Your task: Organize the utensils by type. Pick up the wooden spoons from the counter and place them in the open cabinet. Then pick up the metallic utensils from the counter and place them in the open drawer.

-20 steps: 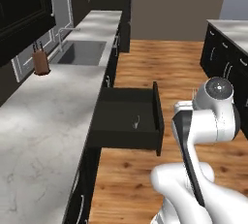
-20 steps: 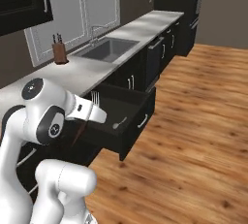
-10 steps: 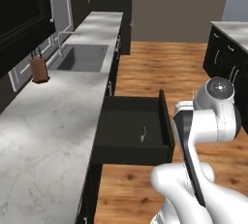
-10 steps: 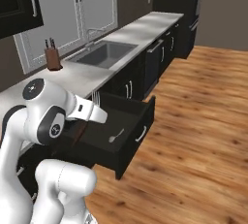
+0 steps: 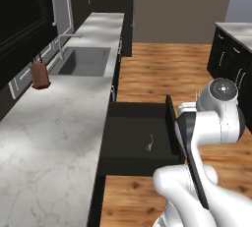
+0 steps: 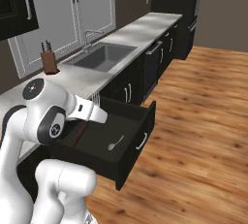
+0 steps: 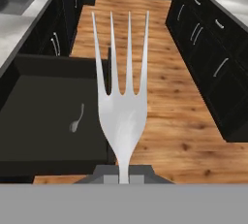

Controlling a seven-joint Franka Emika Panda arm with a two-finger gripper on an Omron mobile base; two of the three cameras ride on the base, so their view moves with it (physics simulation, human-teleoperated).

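The gripper is clenching the neck of a silver fork, whose four tines are pointing toward twelve o'clock in the hand view, over wooden floor. At about nine o'clock from the fork, the open drawer is standing pulled out from the black cabinet fronts, with the small silver spoon lying on its dark floor. In the right base view the spoon is resting near the drawer's front panel. Beyond, the white marble counter is carrying a sink and a brown knife block.
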